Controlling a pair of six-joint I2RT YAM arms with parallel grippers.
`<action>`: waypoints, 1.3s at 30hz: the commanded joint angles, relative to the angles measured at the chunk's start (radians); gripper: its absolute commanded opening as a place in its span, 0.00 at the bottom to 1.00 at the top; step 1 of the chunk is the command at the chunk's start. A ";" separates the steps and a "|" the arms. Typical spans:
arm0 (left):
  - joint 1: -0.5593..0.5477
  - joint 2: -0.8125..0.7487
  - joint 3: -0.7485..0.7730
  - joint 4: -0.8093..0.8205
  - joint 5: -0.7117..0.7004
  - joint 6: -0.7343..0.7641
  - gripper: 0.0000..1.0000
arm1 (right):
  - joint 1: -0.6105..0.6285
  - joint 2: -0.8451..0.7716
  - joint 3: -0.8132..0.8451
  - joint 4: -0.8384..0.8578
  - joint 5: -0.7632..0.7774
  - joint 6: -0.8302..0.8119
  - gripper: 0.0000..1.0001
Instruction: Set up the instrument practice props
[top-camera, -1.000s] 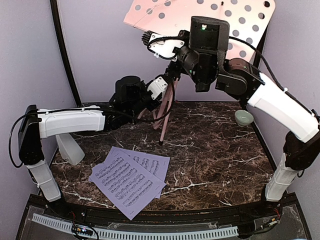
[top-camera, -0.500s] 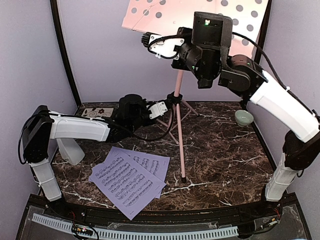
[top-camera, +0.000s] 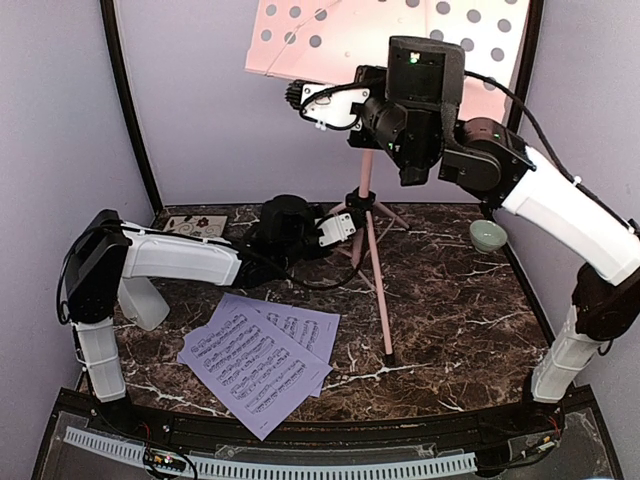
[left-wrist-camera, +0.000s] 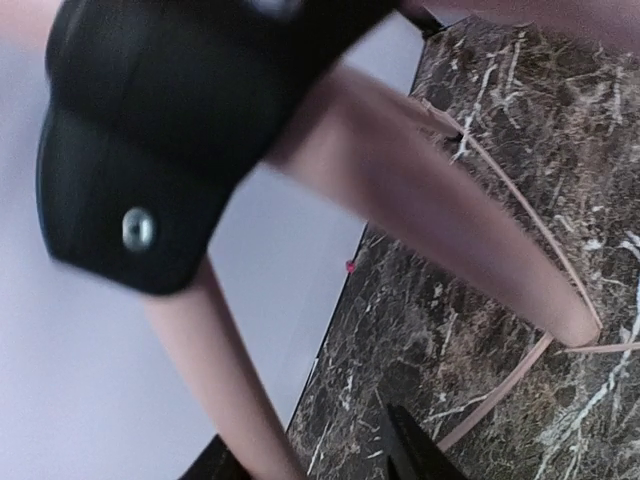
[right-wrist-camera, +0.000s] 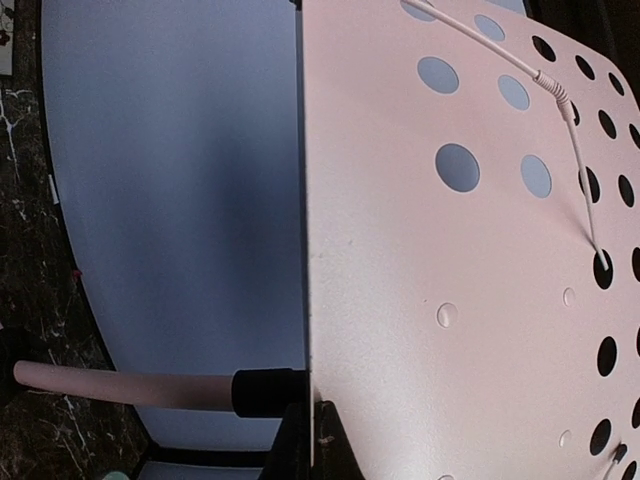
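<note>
- Since half a second before, the pink music stand (top-camera: 366, 180) had tipped slightly away from upright. Its front leg (top-camera: 380, 290) had stepped to the right across the desk (top-camera: 460, 310), and the left arm (top-camera: 180, 258) had followed the hub (top-camera: 360, 199) that way.
- The desk carried everything, and the stand stood at its back centre with the tripod spread.
- The stand's perforated plate (top-camera: 400, 40) sat high against the rear wall, tilted back. This looked like the step of standing it up, so that it could later take the pages.
- The right jaws were closed on the plate's lower edge, with dark fingers (right-wrist-camera: 292, 445) on either face of it in the wrist view. Probably that steadied the top-heavy plate while the base settled.
- The left jaws hovered low, just beside the hub, likely to guide the legs. The wrist view showed the fingertips (left-wrist-camera: 412, 455) standing apart, with one leg running by only one of them, so they read as open and not clamping.
- The pale lavender sheet-music pages (top-camera: 260, 355) lay flat and overlapped at front left, well apart from the stand and not yet placed.
- The small metronome (top-camera: 140, 302) stood at the left edge, partly hidden by the left arm.
</note>
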 joint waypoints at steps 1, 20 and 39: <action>-0.033 -0.017 -0.020 -0.055 0.077 -0.069 0.53 | -0.006 -0.169 -0.120 0.423 -0.125 0.022 0.00; -0.003 -0.097 -0.124 -0.115 0.145 -0.451 0.84 | -0.057 -0.117 -0.313 0.663 -0.161 -0.087 0.19; 0.015 -0.117 -0.118 -0.192 0.189 -0.514 0.88 | -0.012 -0.200 -0.561 0.527 -0.207 0.055 0.89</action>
